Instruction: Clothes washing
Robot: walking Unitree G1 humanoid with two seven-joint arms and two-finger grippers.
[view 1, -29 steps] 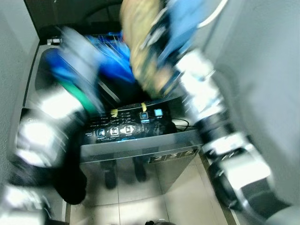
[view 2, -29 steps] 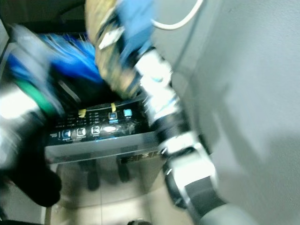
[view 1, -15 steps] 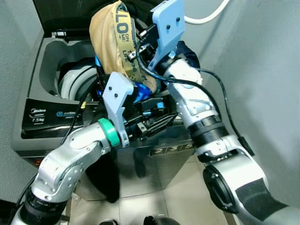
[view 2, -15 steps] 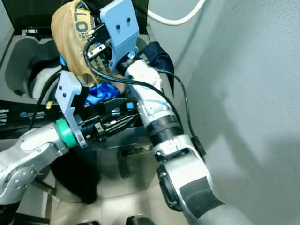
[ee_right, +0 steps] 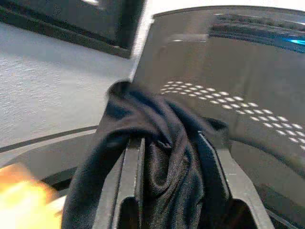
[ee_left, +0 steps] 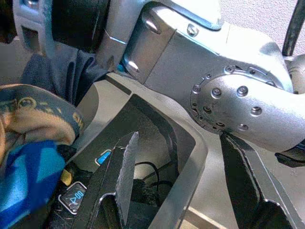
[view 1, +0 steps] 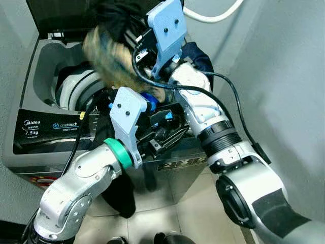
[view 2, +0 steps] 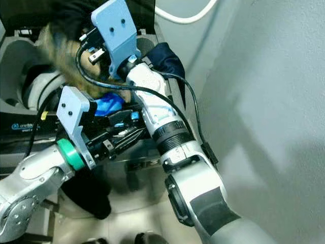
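Black fabric sits pinched between the right gripper (ee_right: 164, 200) fingers, per the right wrist view: a dark garment (ee_right: 157, 143) bunched over the pads, held up near the open lid of the washing machine (view 1: 43, 129). Half a second ago the tan garment with printed lettering hung sharp and high above the tub; now the tan garment (view 1: 114, 61) is a blurred smear lower and further toward the robot's left, over the drum opening (view 1: 76, 89) (motion blur, so it is swinging or dropping). I judge the clothes are being carried into the drum and not yet released. Blue cloth (view 1: 149, 99) shows just behind the left arm's wrist plate, at the machine's front edge, not inside the tub. A navy piece (view 1: 198, 56) drapes over the machine's right rim. The left gripper (ee_left: 176, 171) hovers over the control panel (ee_left: 83, 191) with its fingers spread wide, holding nothing. Next likely need: let go over the drum, then collect the blue and navy pieces left on the rim.
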